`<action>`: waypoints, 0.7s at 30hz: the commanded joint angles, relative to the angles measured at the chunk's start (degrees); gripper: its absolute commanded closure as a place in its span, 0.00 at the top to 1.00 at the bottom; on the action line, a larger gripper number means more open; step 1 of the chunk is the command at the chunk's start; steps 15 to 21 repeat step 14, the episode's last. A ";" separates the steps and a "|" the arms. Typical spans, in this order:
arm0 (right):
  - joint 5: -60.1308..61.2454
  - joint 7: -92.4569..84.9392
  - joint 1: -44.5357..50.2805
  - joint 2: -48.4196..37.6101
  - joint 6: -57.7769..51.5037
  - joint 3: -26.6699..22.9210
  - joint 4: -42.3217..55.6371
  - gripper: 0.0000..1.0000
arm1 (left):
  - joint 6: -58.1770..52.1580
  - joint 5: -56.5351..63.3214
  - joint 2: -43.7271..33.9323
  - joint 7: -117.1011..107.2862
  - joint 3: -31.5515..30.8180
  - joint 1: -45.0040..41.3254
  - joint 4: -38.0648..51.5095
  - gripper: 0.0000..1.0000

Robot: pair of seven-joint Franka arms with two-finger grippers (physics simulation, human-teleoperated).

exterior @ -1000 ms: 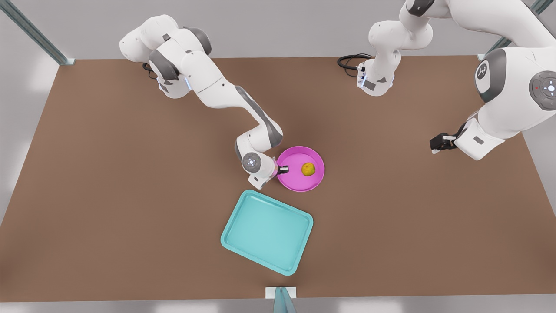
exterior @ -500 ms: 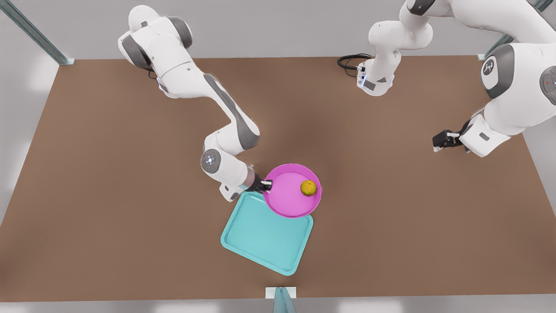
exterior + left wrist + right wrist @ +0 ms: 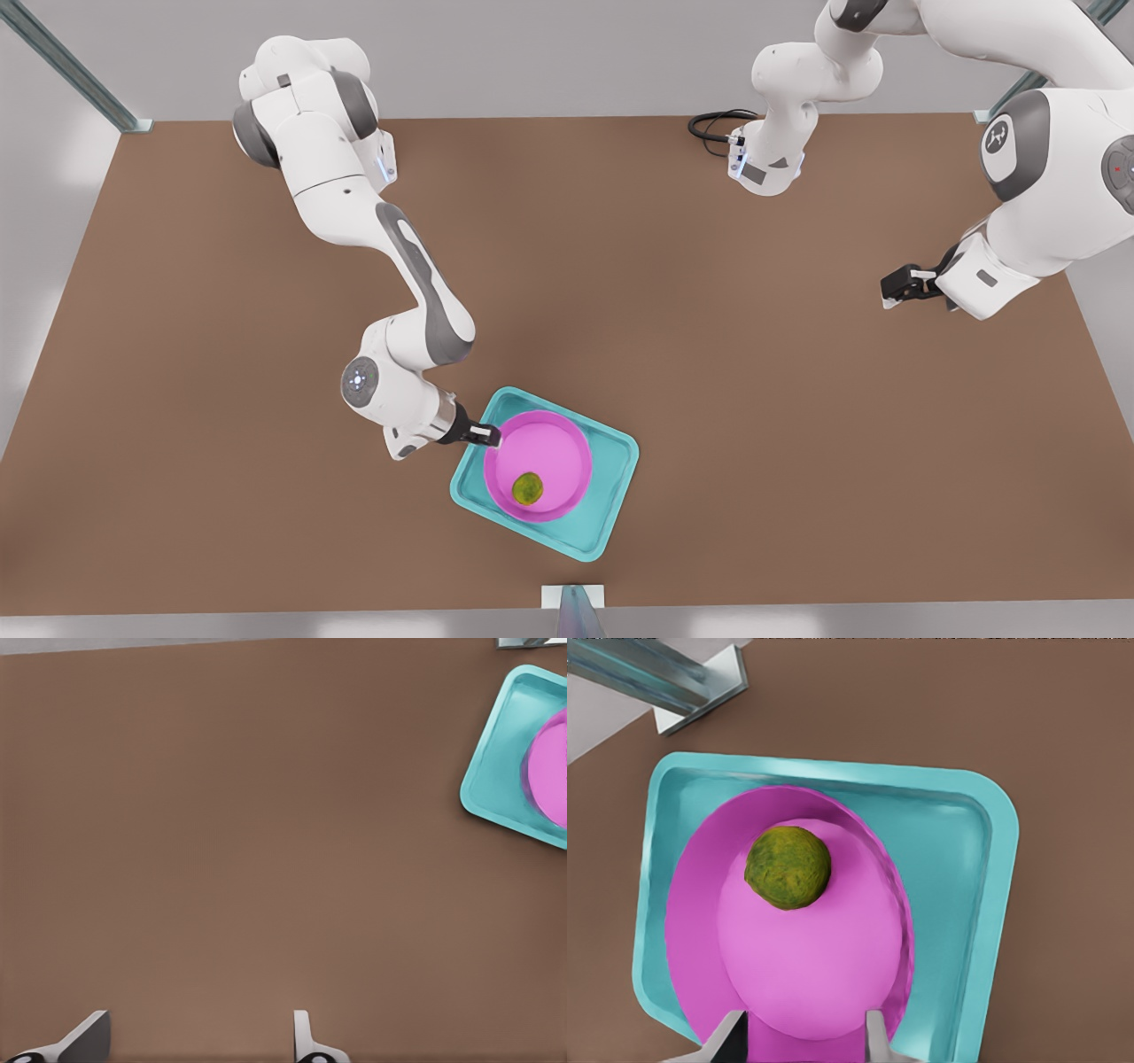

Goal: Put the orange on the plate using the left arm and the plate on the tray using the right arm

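Note:
The pink plate [image 3: 551, 447] lies within the turquoise tray [image 3: 611, 496] near the table's front edge. The orange [image 3: 528, 488] rests on the plate's front part. My right gripper [image 3: 490, 434] reaches in from the front view's left and is partly open at the plate's rim. The right wrist view looks down on the orange [image 3: 788, 866], the plate [image 3: 815, 966] and the tray [image 3: 961, 859], with my right gripper [image 3: 804, 1041] at the plate's near edge. My left gripper [image 3: 890, 290] waits open above bare table at the front view's far right. Its fingertips [image 3: 303, 1036] stand wide apart, and the tray [image 3: 496, 771] lies far off.
A metal post with a white foot [image 3: 574, 610] stands at the table's front edge just below the tray, and the right wrist view catches the post [image 3: 656, 682] too. A black cable [image 3: 713, 124] loops at the back edge. Brown tabletop stretches between the arms.
My right gripper carried the plate with the orange from the table's middle toward the front edge and over the tray. The orange rolled across the plate. The left arm barely moved.

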 commanded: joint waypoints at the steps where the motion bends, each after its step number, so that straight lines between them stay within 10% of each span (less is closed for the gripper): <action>1: -0.04 -0.28 0.00 -0.23 0.60 0.01 0.05 1.00 | -0.15 0.02 -0.01 0.98 -0.14 0.01 0.03 1.00; 4: -1.79 -0.89 -5.78 -9.53 -8.05 -0.34 -2.58 1.00 | -0.15 0.11 0.25 0.89 -0.40 -0.07 0.11 1.00; 7: -32.99 -20.57 -22.58 -20.35 -52.04 -0.34 -0.04 1.00 | -0.24 0.64 0.51 0.71 -0.32 -0.07 0.11 1.00; 11: -40.64 -25.94 -23.29 -40.30 -57.15 -0.52 -2.85 1.00 | -0.24 0.64 0.60 0.54 -0.32 -0.07 0.11 1.00; 21: -40.38 -25.94 -23.38 -40.57 -58.20 -0.52 -2.94 1.00 | -0.24 0.81 0.34 0.89 -0.14 -0.07 0.11 1.00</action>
